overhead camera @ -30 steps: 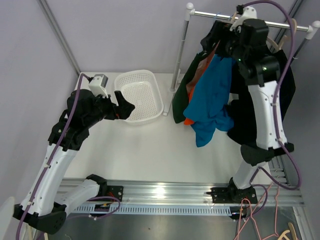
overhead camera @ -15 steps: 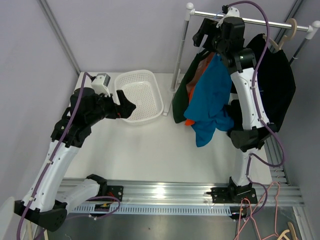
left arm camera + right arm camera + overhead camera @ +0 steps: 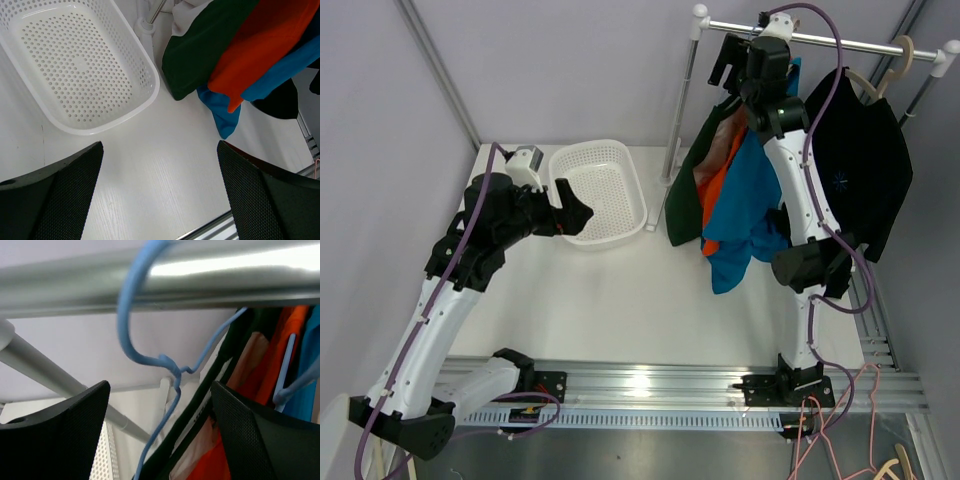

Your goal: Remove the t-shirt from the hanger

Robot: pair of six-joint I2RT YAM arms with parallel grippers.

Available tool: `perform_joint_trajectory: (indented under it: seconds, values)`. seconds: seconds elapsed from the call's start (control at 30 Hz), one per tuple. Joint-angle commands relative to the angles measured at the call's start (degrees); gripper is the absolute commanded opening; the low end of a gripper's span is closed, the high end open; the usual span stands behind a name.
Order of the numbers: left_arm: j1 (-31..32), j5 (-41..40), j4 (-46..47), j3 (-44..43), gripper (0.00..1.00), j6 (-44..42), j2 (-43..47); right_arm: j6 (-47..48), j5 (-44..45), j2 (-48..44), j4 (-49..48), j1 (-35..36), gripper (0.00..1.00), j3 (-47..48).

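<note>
Since one second ago my right arm has moved left and lower, near the end of the rail (image 3: 225, 265) nearest the post (image 3: 682, 100). The orange t-shirt (image 3: 722, 180) now shows more beside the blue t-shirt (image 3: 745, 215). My left arm has barely shifted.

Right gripper (image 3: 160, 435): jaws wide, holding nothing, facing the blue hanger (image 3: 131, 315) hooked over the rail. I cannot tell how far the hook lies beyond the fingertips. The dark green t-shirt (image 3: 685, 200) hangs below this hanger, leftmost on the rail, its hem just above the table (image 3: 620, 300).

Left gripper (image 3: 160, 195): jaws wide, empty, near the basket's front-left edge.

The hanger's shoulders show in part outside the fabric; both wrist views show the fingertips
</note>
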State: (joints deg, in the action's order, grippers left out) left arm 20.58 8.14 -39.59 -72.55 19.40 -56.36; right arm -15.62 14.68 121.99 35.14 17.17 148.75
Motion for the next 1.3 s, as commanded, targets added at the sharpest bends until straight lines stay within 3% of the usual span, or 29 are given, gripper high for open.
perform_joint_trajectory:
  seconds: [0.0, 0.17, 0.23, 0.37, 0.57, 0.7, 0.73, 0.77, 0.83, 0.87, 0.93, 0.97, 1.27]
  values:
    - [0.43, 0.21, 2.15, -0.13, 0.99, -1.20, 0.37, 5.41, 6.67, 0.35, -7.18, 1.64, 0.86, 0.84]
    - [0.43, 0.47, 2.50, 0.39, 1.00, -1.38, 0.81, 10.69, 12.12, 0.52, -10.69, 4.27, 0.83, 0.23]
    - [0.43, 0.65, 2.68, 0.66, 1.00, -1.38, 0.90, 11.40, 12.66, 0.79, -10.97, 4.54, 0.70, 0.40]
    - [0.43, 0.74, 2.68, 1.01, 0.99, -1.47, 0.90, 12.27, 13.88, 1.32, -11.58, 4.28, 0.61, 0.32]
    - [0.43, 0.82, 2.77, 0.92, 1.00, -1.56, 0.90, 13.33, 15.64, 2.37, -11.05, 3.57, 0.60, 0.93]
    - [0.34, 0.82, 2.68, 1.19, 0.99, -1.64, 0.81, 13.95, 16.26, 3.25, -11.40, 2.61, 0.69, 0.93]
    - [0.34, 0.82, 2.77, 1.19, 1.00, -1.73, 0.72, 13.95, 16.26, 3.51, -11.32, 2.35, 0.66, 1.02]
    - [0.43, 0.82, 2.77, 1.27, 1.00, -1.64, 0.64, 13.86, 16.17, 3.60, -11.49, 2.00, 0.54, 1.02]
    - [0.43, 0.82, 2.77, 1.36, 1.00, -1.64, 0.64, 14.21, 16.79, 3.60, -11.93, 1.82, 0.40, 0.76]
    - [0.43, 0.74, 2.85, 1.36, 1.00, -1.73, 0.64, 14.04, 16.61, 3.60, -12.02, 1.55, 0.21, 0.75]
    - [0.43, 0.65, 2.85, 1.36, 0.99, -1.73, 0.64, 13.86, 16.44, 3.34, -12.11, 1.55, 0.04, 0.75]
    - [0.43, 0.56, 2.77, 1.45, 1.00, -1.73, 0.64, 13.77, 16.00, 2.82, -12.11, 1.64, 0.00, 0.84]
    - [0.43, 0.29, 3.12, 1.45, 0.99, -1.82, 1.07, 19.31, 12.49, -4.04, -15.45, 5.85, 0.00, -0.39]
